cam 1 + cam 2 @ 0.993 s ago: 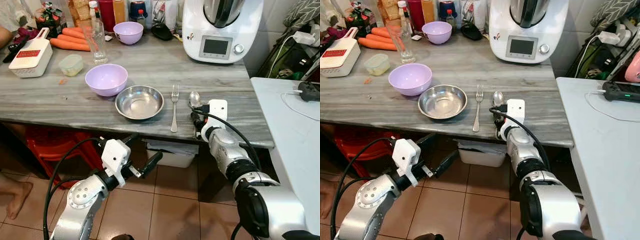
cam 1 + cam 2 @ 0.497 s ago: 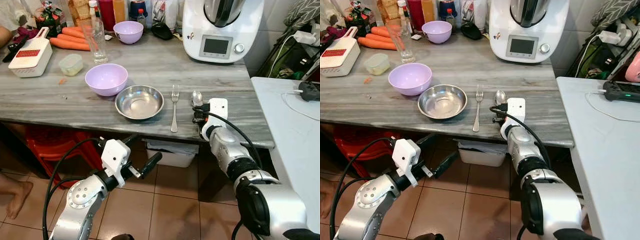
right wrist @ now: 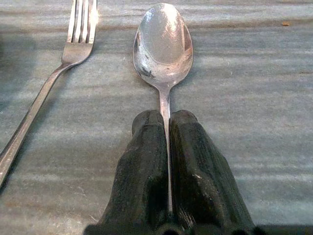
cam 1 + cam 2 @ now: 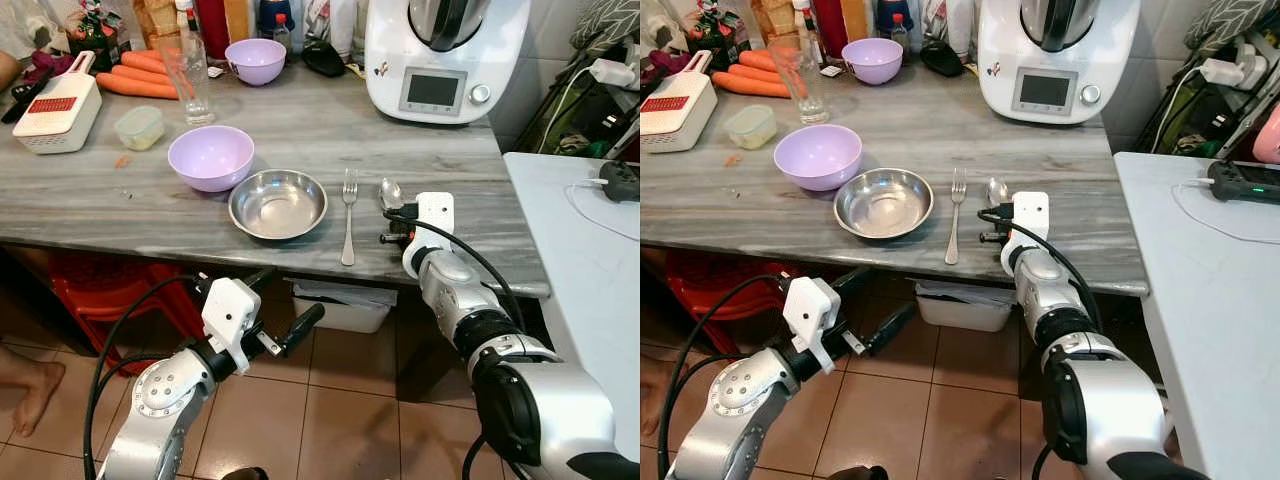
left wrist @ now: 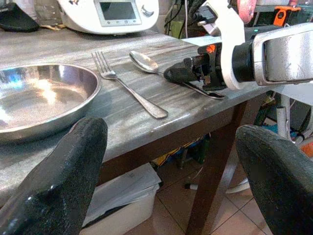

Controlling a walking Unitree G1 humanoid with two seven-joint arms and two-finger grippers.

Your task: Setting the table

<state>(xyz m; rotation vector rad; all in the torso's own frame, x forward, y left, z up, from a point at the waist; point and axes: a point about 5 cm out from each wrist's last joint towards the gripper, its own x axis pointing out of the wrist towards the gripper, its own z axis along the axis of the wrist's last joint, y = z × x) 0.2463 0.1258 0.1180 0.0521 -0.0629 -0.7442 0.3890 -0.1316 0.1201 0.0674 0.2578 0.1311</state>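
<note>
Two grippers at work near the table's front edge: left gripper [image 4: 290, 318] in front of the grey table [image 4: 120, 205], fingers spread wide, empty; right gripper [image 3: 167, 147] pinched tight on the handle of the one spoon [image 3: 163, 41], handle mostly hidden between the fingers, bowl lying on the tabletop just right of the one fork [image 4: 348, 215]. Left of the fork, one steel bowl [image 4: 278, 204], empty. Beyond, two purple bowls: the nearer [image 4: 211, 157] empty, the farther [image 4: 253, 61] hard to see into. One glass [image 4: 188, 78], some carrots [image 4: 135, 80], one white food processor [image 4: 440, 55] cut off above.
</note>
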